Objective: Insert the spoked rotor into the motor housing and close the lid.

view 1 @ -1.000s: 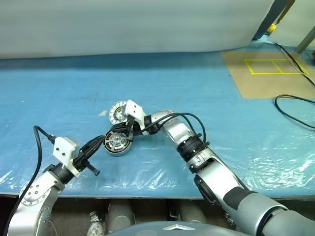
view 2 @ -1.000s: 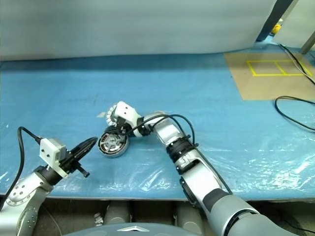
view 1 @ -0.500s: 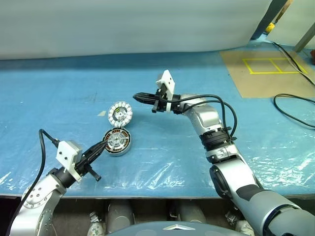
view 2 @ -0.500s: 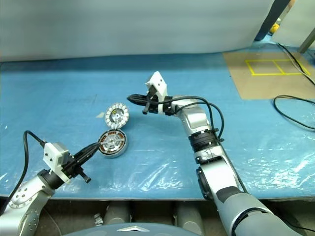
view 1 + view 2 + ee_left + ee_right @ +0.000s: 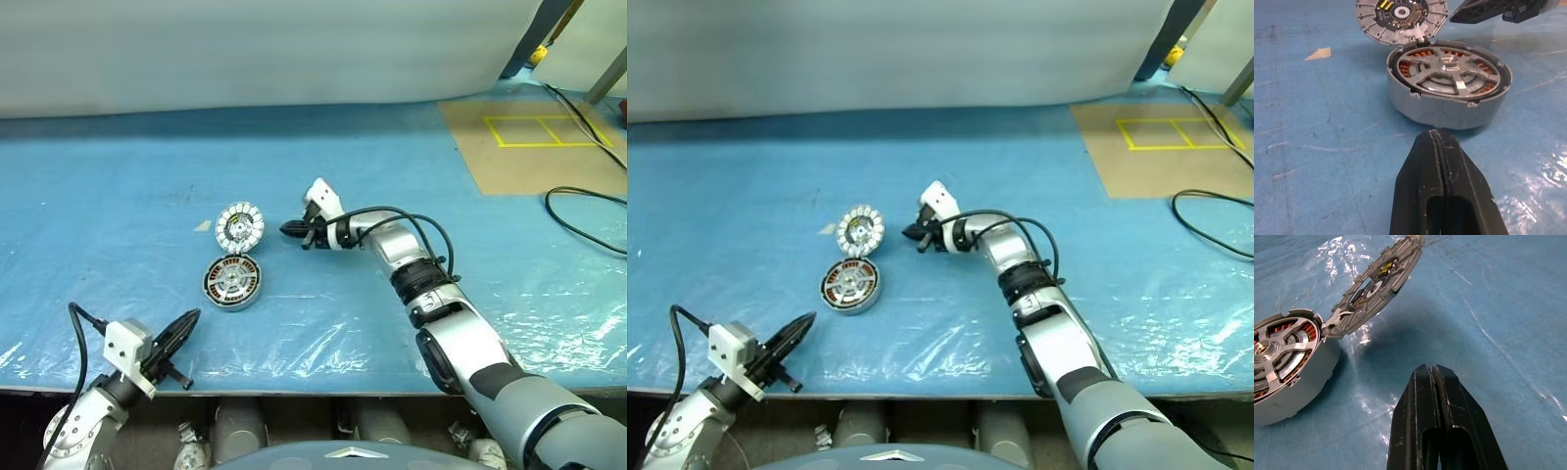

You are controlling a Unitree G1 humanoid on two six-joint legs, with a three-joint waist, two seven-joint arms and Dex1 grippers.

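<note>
The motor housing (image 5: 233, 282) lies flat on the blue sheet, copper windings showing around its hub. A spoked rotor (image 5: 1449, 68) sits inside it, over the windings. The lid (image 5: 240, 227) stands open at the housing's far edge, leaning back with its white-segmented face up. My right gripper (image 5: 287, 229) is shut and empty, low over the sheet just right of the lid and pointing at it. My left gripper (image 5: 188, 319) is shut and empty near the table's front edge, pointing at the housing from a short way off.
A brown board (image 5: 534, 147) with a yellow taped square lies at the back right. A black cable (image 5: 588, 220) loops on the right. A small scrap of tape (image 5: 203, 225) sits left of the lid. A pale sheet hangs behind the table.
My right gripper left the housing and lid, swung up and right, then came down beside the lid. My left gripper drew back and down toward the front edge.
</note>
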